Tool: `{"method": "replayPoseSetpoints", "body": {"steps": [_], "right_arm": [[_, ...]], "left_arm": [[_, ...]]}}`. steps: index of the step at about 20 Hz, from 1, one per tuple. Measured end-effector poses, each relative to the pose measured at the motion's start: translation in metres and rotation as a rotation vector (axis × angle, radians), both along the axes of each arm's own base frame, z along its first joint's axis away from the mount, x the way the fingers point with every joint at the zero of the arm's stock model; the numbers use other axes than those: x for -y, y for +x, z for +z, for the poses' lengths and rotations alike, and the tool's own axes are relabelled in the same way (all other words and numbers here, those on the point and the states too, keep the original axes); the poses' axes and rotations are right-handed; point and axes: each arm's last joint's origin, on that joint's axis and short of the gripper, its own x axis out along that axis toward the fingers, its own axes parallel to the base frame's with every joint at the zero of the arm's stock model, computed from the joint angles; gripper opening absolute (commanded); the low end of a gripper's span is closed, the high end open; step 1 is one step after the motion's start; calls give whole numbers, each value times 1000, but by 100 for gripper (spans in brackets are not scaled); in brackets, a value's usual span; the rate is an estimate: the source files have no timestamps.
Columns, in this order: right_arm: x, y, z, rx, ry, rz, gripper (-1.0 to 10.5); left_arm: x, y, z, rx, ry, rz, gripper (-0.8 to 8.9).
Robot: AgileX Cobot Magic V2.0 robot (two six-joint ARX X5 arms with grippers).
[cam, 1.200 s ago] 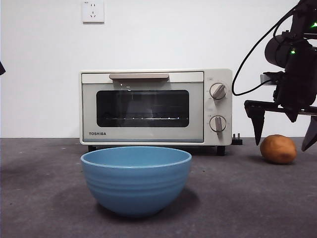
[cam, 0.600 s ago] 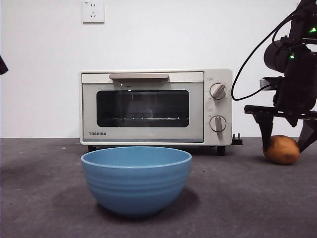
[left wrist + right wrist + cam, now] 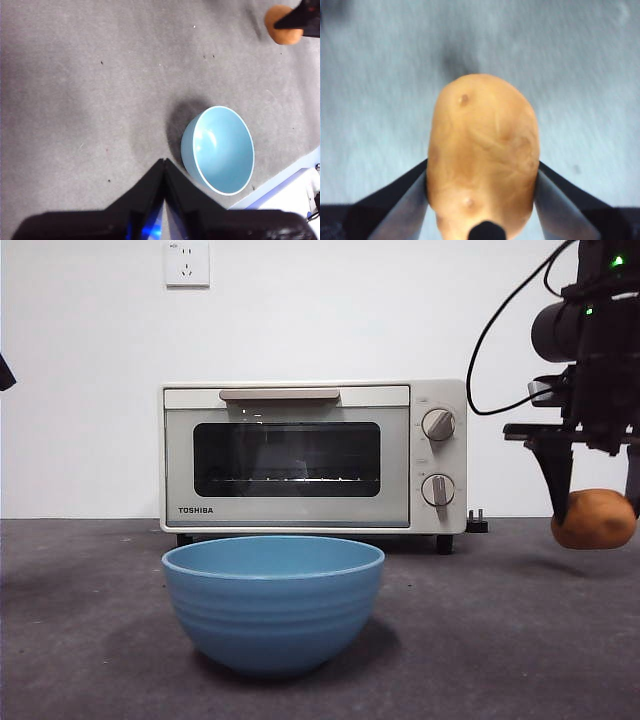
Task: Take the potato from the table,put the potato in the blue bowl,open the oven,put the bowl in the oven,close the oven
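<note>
Your right end effector [image 3: 597,515] clamps the potato [image 3: 594,519] across its middle, clear of the counter [image 3: 480,640], well apart from the bowl [image 3: 273,602]. Firm, rounded, matte skin: judged unlikely to slip. Left end effector [image 3: 164,165] is closed, idle.

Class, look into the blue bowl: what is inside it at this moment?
Nothing shows inside the blue bowl: the left wrist view shows its bare inside. The potato is off the table, clamped in the right gripper. The near inner wall is hidden in the front view.
</note>
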Motion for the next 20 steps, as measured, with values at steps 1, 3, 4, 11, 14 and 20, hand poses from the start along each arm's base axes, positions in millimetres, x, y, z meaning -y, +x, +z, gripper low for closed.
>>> {"method": "replayPoseSetpoints", "body": {"steps": [1, 3, 4, 11, 14, 20], "right_arm": [[-2, -5, 5, -17, -3, 15, 61], [-11, -17, 22, -5, -6, 57, 61], [-16, -25, 34, 18, -4, 84, 61], [-69, -100, 107, 154, 31, 359, 61], [-98, -127, 113, 123, 70, 500, 61], [-156, -163, 116, 175, 117, 747, 61]], "left_arm": [[0, 0, 0, 0, 0, 0, -5], [0, 0, 0, -1, 0, 0, -5], [0, 0, 0, -2, 0, 0, -5], [0, 0, 0, -1, 0, 0, -5], [0, 0, 0, -1, 0, 0, -5], [0, 0, 0, -2, 0, 0, -5]]}}
